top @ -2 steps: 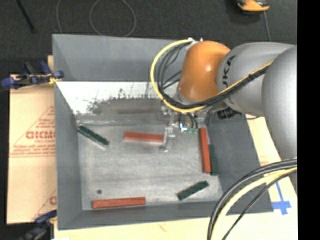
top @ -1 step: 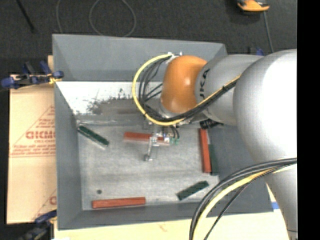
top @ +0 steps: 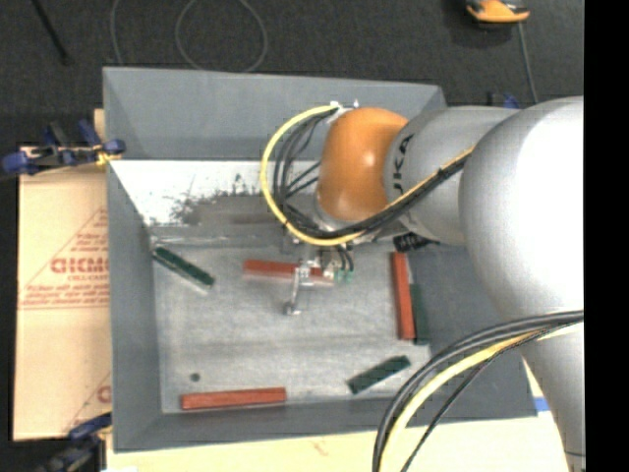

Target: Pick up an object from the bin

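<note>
We see the pincer down low over the floor of the grey bin, close to the middle and a little toward the far edge. It sits below the arm's orange cover and the looped cables at the wrist. We cannot tell whether it is wide or narrow, because the wrist hardware above hides that part.

Just beside it, on the side toward the view's left edge, lies a short red-brown bar. The bar lies almost flat across the floor, and its nearer end runs in under the pincer. We cannot tell whether the pincer touches it or grips it.

Farther out toward the left edge, well apart from that bar, a dark green bar lies at a slant. Along the right edge a longer red bar stands lengthwise against the wall, with a dark strip just beside it on the wall side. Near the bin's near right corner another dark green bar lies tilted. A long red bar lies along the near edge, toward the near left corner, and a small dark speck sits just above it on the floor.
</note>
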`<state>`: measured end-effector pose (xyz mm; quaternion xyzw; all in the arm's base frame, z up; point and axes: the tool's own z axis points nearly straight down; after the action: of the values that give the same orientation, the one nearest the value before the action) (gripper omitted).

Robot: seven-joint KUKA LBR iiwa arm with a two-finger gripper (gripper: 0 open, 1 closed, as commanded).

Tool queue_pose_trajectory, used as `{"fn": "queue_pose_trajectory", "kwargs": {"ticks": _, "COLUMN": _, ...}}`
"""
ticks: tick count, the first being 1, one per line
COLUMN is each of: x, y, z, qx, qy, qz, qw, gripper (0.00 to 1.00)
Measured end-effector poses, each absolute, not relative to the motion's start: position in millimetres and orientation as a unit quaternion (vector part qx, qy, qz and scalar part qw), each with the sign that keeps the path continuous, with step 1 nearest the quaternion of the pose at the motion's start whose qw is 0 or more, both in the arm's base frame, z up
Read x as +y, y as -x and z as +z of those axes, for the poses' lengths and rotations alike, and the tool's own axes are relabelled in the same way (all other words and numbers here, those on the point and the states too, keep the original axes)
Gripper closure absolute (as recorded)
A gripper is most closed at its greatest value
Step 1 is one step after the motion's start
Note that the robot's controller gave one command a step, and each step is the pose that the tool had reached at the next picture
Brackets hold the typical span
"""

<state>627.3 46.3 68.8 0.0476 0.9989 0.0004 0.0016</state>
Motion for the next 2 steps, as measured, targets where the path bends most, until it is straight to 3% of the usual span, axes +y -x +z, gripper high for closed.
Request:
{"fn": "queue_pose_trajectory", "kwargs": {"ticks": 1, "x": 46, "y": -628.3, "z": 70, "qx": 0.999, "qy": -0.047, "qz": 0.0, "qw": 0.003, "gripper": 1.0}}
{"fn": "queue_pose_trajectory", "kwargs": {"ticks": 2, "x": 45, "y": -630.2, "z": 85, "qx": 0.999, "qy": -0.047, "qz": 0.0, "qw": 0.004, "gripper": 1.0}}
